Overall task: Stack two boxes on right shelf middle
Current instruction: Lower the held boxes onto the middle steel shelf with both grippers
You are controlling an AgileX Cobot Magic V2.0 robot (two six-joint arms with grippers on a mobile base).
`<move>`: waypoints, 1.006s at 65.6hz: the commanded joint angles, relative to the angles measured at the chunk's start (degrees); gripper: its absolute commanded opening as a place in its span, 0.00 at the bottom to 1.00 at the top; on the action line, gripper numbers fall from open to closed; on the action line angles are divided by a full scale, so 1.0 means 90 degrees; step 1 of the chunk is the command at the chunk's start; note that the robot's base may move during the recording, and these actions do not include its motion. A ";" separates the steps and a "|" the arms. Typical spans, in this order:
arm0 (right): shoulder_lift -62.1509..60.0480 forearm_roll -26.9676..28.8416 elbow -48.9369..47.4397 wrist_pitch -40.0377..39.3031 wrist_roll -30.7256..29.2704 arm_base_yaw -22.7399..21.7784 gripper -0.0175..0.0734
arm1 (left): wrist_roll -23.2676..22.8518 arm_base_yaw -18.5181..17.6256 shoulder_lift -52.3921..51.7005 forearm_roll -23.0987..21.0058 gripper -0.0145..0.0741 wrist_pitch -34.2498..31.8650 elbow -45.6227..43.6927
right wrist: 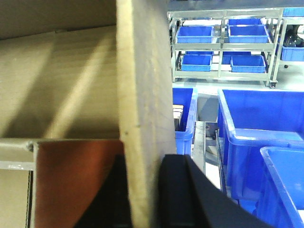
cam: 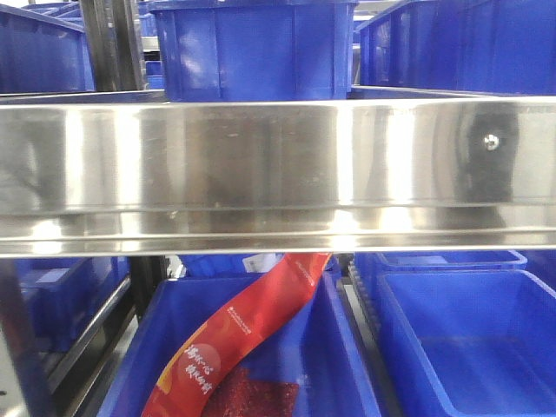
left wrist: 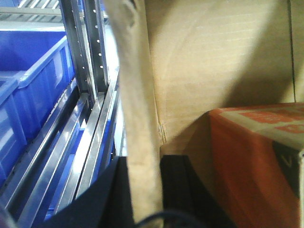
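Observation:
The steel shelf's mirror-like front rail fills the front view, with a small screw near its right end. No box or gripper shows there. My left gripper is shut on the upright wall of an open brown cardboard box. My right gripper is shut on an upright wall of a cardboard box. An orange carton lies inside, seen in the left wrist view and the right wrist view. A second box is not in view.
Blue bins stand on the shelf above the rail and below it; one lower bin holds a red packet. Steel rack uprights and a blue bin are left of the box. More blue bins are right of it.

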 commanded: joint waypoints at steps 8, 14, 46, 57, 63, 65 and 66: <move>-0.0158 -0.0072 -0.0107 -0.0818 0.0093 -0.0012 0.03 | 0.0008 0.0035 -0.0045 0.0206 0.04 -0.0196 -0.0050; -0.0158 -0.0072 -0.0107 -0.0818 0.0093 -0.0012 0.03 | 0.0008 0.0035 -0.0045 0.0206 0.04 -0.0196 -0.0050; -0.0158 -0.0072 -0.0107 -0.0818 0.0093 -0.0012 0.03 | 0.0008 0.0035 -0.0045 0.0206 0.04 -0.0196 -0.0050; -0.0158 -0.0072 -0.0107 -0.0747 0.0093 -0.0012 0.03 | 0.0008 0.0035 -0.0045 0.0058 0.04 -0.0103 -0.0050; -0.0158 0.0257 -0.0107 -0.0251 0.0103 -0.0012 0.03 | 0.0214 0.0035 -0.0045 -0.0226 0.04 0.0052 -0.0050; -0.0158 0.0556 -0.0107 0.0077 0.0103 -0.0012 0.03 | 0.0398 0.0035 -0.0045 -0.0371 0.04 0.0194 -0.0050; -0.0158 0.0661 -0.0107 0.0229 0.0103 -0.0012 0.03 | 0.0481 0.0035 -0.0045 -0.0446 0.04 0.0255 -0.0050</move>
